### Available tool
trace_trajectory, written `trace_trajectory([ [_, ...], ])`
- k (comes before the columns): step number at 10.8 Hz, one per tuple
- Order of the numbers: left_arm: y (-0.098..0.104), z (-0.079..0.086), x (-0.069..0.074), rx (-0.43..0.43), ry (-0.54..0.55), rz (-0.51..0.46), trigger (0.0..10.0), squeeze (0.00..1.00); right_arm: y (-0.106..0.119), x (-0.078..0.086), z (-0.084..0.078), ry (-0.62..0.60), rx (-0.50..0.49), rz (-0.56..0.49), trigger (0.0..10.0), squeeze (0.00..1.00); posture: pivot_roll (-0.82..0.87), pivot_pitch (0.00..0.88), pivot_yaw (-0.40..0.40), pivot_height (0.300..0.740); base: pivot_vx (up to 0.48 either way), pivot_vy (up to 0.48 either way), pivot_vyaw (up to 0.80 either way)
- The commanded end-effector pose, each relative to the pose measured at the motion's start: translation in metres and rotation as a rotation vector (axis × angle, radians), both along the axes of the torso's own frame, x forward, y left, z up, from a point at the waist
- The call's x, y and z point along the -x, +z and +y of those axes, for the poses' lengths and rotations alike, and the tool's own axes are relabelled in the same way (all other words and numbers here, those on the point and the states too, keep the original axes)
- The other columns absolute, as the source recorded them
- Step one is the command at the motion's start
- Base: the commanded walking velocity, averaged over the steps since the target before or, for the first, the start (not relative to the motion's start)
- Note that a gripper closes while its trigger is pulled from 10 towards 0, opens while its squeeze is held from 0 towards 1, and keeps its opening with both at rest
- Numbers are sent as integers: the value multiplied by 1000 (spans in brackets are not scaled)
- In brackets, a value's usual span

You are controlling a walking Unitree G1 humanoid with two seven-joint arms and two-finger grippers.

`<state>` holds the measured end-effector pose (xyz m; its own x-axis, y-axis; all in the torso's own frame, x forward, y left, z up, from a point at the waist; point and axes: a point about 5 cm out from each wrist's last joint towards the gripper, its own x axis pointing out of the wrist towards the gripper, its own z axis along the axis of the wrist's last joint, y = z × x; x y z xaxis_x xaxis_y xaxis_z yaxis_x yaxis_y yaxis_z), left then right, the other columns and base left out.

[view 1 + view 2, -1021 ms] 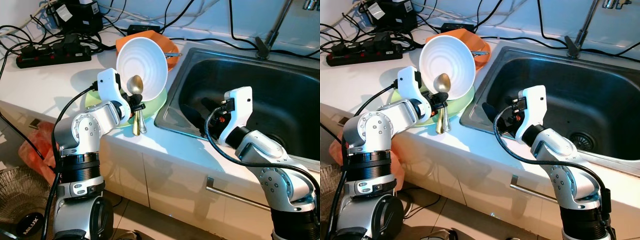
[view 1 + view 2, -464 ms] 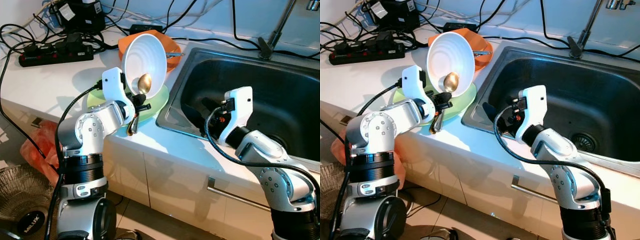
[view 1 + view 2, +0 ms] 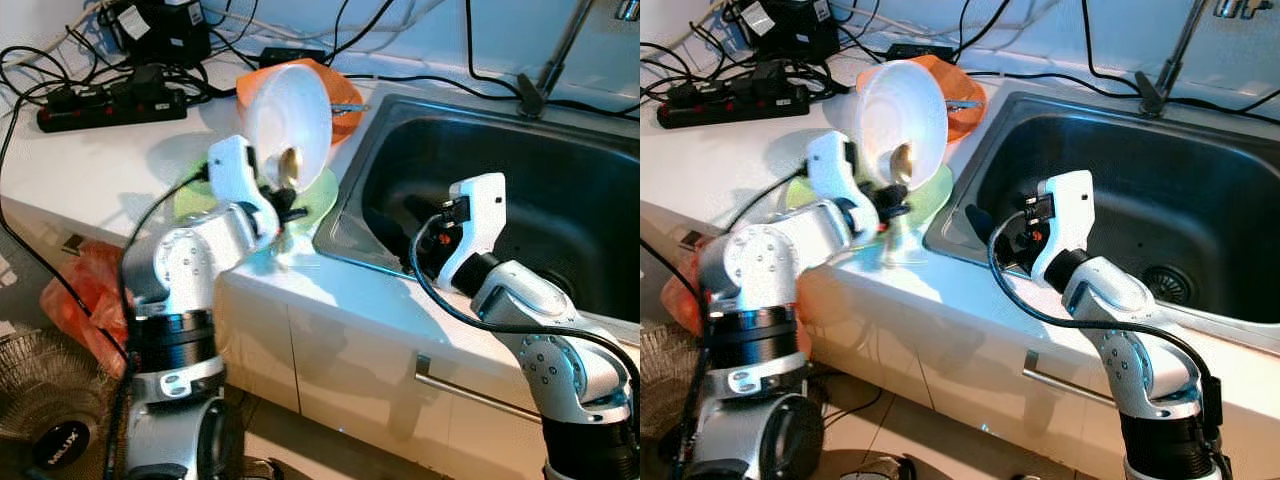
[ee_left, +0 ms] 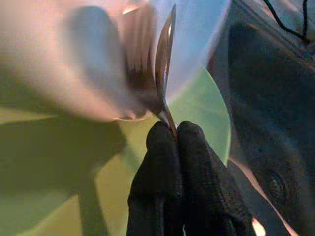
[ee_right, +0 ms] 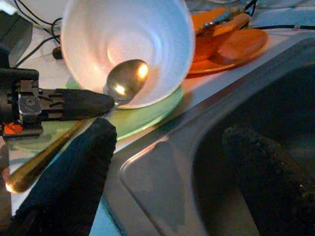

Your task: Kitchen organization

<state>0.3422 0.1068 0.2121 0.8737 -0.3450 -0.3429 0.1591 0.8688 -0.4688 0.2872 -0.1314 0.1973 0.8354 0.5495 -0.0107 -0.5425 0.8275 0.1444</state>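
Observation:
A white bowl point(image 3: 290, 105) stands tilted on its side on a green plate point(image 3: 318, 192), its opening facing me. My left gripper point(image 3: 284, 210) is shut on the handle of a gold spoon point(image 3: 290, 162), whose head lies against the bowl's inside. In the left wrist view the black fingers point(image 4: 165, 162) pinch the spoon handle point(image 4: 166, 69) over the plate point(image 4: 204, 105). My right gripper point(image 3: 402, 226) hangs open at the near left corner of the sink point(image 3: 560, 190); its wrist view looks at the bowl point(image 5: 147, 39) and spoon point(image 5: 125, 81).
An orange bowl on an orange plate point(image 3: 344, 100) sits behind the white bowl. A black power strip point(image 3: 110, 105) and cables lie at the back left of the counter. The faucet point(image 3: 548, 60) rises behind the sink. A fan point(image 3: 40, 420) stands on the floor at left.
My left arm has shifted right and lifted the spoon's handle off the counter edge, blurring that area. The white bowl has tipped further toward the sink. The right arm has stayed still.

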Motion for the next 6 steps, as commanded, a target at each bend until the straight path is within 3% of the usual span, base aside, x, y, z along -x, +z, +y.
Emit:
trace_trajectory([
  [1,5,-2,1,-11,-3,-18,0,0,2,-1,-3,-13,1,-9,10000,0,69,87,36,740,0,0,0],
  [6,10,-9,0,0,-15,-34,0,0,3,-2,-4,-21,1,-14,10000,0,64,87,36,740,0,0,0],
])
